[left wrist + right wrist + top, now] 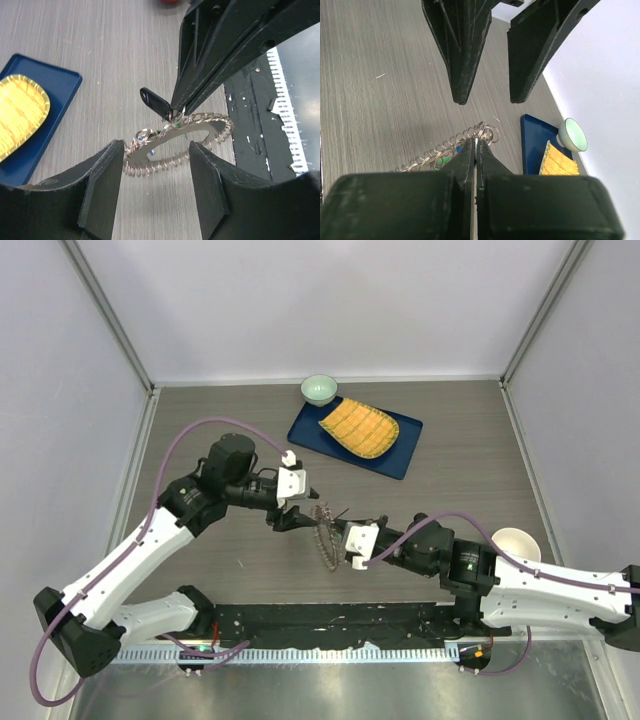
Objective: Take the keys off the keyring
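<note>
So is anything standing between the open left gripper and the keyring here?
Nothing visible does. The left gripper faces the keyring with its fingers open and only air between. The right gripper is shut on the ring's far edge, beside a black tab, away from the left gripper's approach side.

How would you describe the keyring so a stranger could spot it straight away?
Above the wooden table, look at the middle. The keyring is there, pinched by the shut right gripper, with the open left gripper facing it. It is the only wiry silver loop in sight, fringed all round with small wire coils.
</note>
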Controlling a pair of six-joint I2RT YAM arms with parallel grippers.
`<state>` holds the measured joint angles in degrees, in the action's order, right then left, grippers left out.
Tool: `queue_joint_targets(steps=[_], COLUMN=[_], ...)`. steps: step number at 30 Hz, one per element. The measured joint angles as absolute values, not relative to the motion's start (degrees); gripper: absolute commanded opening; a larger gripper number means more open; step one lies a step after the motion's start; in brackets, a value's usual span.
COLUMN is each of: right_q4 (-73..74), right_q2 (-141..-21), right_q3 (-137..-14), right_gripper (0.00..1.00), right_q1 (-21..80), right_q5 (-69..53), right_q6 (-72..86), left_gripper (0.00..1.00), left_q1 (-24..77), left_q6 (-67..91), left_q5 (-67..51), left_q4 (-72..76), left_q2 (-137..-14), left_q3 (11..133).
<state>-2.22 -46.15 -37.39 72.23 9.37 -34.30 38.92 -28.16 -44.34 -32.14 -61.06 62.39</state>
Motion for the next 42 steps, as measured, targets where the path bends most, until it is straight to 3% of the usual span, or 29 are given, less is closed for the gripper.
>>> queue_joint_targets(steps=[9, 22, 31, 34, 38, 42], right_q4=[-0.75, -0.78, -0.8, -0.8, -0.8, -0.86], right_q2=[-45.23, -45.23, -45.23, -45.23, -45.23, -45.12], right_q3=[-37.43, -37.43, -37.43, -37.43, -37.43, -37.39], right_gripper=[0.01, 0.01, 0.01, 0.01, 0.01, 0.01], right_q1=[72.23, 72.23, 72.23, 72.23, 72.23, 72.23], right_q5=[7.09, 6.07, 6.07, 6.07, 6.09, 6.72], right_q6=[-33.87, -33.65, -33.15, -33.08, -33.08, -32.99], left_gripper=[0.56, 0.48, 0.34, 0.27, 0.02, 0.0], left_q1=[38.92, 40.49, 42.46, 42.63, 42.65, 42.74], left_q6=[-34.22, -38.33, -38.94, -39.33, -39.53, -39.53], left_q5=[-51.27, -52.47, -49.95, -49.12, -48.58, -48.12], left_q4=[-37.58, -43.2, -43.05, -43.07, -43.09, -43.44], left_q2=[-65.39, -69.49, -71.05, -71.16, -71.2, -71.4], left_q3=[68.2, 69.95, 69.95, 69.95, 69.95, 69.95])
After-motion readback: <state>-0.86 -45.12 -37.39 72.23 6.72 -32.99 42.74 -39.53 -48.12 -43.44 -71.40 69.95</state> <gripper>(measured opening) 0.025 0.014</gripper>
